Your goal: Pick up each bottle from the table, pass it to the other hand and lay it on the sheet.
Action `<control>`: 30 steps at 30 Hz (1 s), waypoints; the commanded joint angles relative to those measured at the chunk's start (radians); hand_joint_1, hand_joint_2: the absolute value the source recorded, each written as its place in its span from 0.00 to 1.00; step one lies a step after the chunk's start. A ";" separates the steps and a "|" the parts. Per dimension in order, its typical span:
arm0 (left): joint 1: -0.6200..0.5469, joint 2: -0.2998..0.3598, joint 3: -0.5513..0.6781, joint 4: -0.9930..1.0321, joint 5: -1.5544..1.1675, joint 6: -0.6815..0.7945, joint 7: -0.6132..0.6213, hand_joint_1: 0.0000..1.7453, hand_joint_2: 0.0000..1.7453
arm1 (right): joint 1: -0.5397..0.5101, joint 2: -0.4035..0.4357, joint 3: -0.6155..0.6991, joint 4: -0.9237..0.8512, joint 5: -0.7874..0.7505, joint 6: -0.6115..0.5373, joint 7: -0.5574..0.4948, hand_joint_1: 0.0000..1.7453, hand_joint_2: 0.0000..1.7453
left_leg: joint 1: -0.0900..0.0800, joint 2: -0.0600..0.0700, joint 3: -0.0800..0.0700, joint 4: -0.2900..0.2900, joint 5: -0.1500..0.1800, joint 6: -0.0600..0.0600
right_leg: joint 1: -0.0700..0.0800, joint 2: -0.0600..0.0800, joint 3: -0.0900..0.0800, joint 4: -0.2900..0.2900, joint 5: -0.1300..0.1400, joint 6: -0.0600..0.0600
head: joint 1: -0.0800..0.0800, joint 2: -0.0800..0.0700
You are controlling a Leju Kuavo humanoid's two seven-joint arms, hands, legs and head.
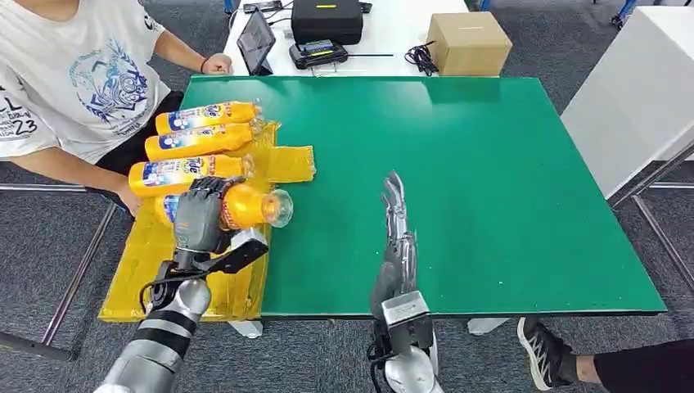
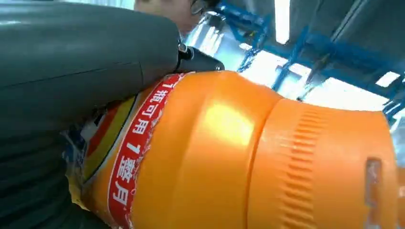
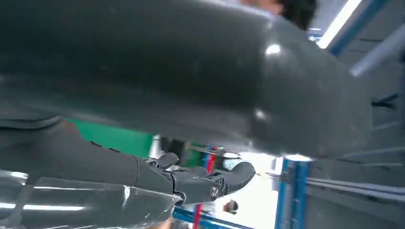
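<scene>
Bottle (image 1: pixel 250 205), orange with a clear cap, lay gripped in the left hand (image 1: pixel 200 214) at the left of the head frame, over the yellow sheet (image 1: pixel 147 266) at its right edge, cap pointing toward the centre of the green table (image 1: pixel 491 180). Seen close in the left wrist view as an orange body (image 2: pixel 215 157) with a red-and-white label band, pressed under the grey thumb (image 2: pixel 86 52). Above it in the head frame, three more bottles (image 1: pixel 196 144) rested side by side on the sheet, caps to the right. Right hand (image 1: pixel 395 233) stood at lower centre over bare green, fingers straight, close together, holding nothing; in the right wrist view dark fingers (image 3: pixel 210 183) stretched out, empty. Upper left held a seated person (image 1: pixel 74 82) in a white printed shirt. Top of the frame: a tablet (image 1: pixel 255 39), a black case (image 1: pixel 327 20) and a cardboard box (image 1: pixel 468 42) on a white desk. Lower right, a shoe (image 1: pixel 542 352).
</scene>
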 commanded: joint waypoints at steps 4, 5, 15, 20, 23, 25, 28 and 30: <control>-0.106 0.085 0.099 0.381 -0.209 0.005 0.117 1.00 1.00 | -0.024 -0.055 0.053 -0.075 -0.004 -0.014 0.008 0.00 0.00 | 0.002 0.001 0.005 0.000 -0.002 -0.002 | 0.002 0.001 0.005 -0.001 -0.001 -0.002 | 0.000 0.000; -0.109 0.082 0.098 0.383 -0.212 0.005 0.120 1.00 1.00 | -0.023 -0.056 0.052 -0.072 -0.005 -0.013 0.008 0.00 0.00 | 0.001 0.000 0.003 0.000 -0.001 -0.001 | 0.001 0.000 0.003 -0.001 -0.001 -0.001 | 0.000 0.000; -0.110 0.144 0.135 0.541 -0.189 -0.083 0.184 1.00 1.00 | -0.023 -0.050 0.062 -0.029 -0.024 0.021 0.025 0.00 0.00 | 0.002 0.006 0.008 -0.002 -0.003 -0.003 | 0.002 0.006 0.006 -0.002 -0.001 -0.003 | 0.000 0.000; -0.126 0.140 0.135 0.546 -0.177 -0.169 0.168 1.00 1.00 | -0.031 -0.049 0.063 -0.009 -0.029 0.038 0.033 0.00 0.00 | 0.001 0.003 0.011 -0.003 -0.002 -0.003 | 0.001 0.003 0.009 -0.001 0.000 -0.003 | 0.000 0.000; -0.138 0.141 0.135 0.541 -0.159 -0.268 0.154 0.45 1.00 | -0.034 -0.046 0.060 -0.005 -0.033 0.054 0.035 0.00 0.00 | 0.002 0.004 0.015 -0.003 -0.003 -0.005 | 0.002 0.004 0.012 -0.001 -0.001 -0.005 | 0.000 0.000; -0.149 0.151 0.126 0.548 -0.146 -0.386 0.144 0.74 1.00 | -0.040 -0.044 0.059 0.006 -0.041 0.078 0.038 0.00 0.00 | 0.001 0.002 0.015 -0.003 -0.002 -0.004 | 0.001 0.002 0.012 0.001 -0.002 -0.005 | 0.000 0.000; -0.151 0.172 0.119 0.563 -0.124 -0.512 0.126 0.00 1.00 | -0.049 -0.038 0.057 0.025 -0.045 0.098 0.032 0.00 0.00 | 0.001 0.004 0.018 -0.004 -0.002 -0.006 | 0.002 0.004 0.014 0.000 -0.001 -0.007 | 0.000 0.000; -0.146 0.181 0.119 0.560 -0.113 -0.534 0.118 0.00 1.00 | -0.052 -0.036 0.056 0.031 -0.048 0.102 0.030 0.00 0.00 | 0.001 0.007 0.020 -0.005 -0.002 -0.006 | 0.001 0.007 0.015 0.000 -0.001 -0.007 | 0.000 0.000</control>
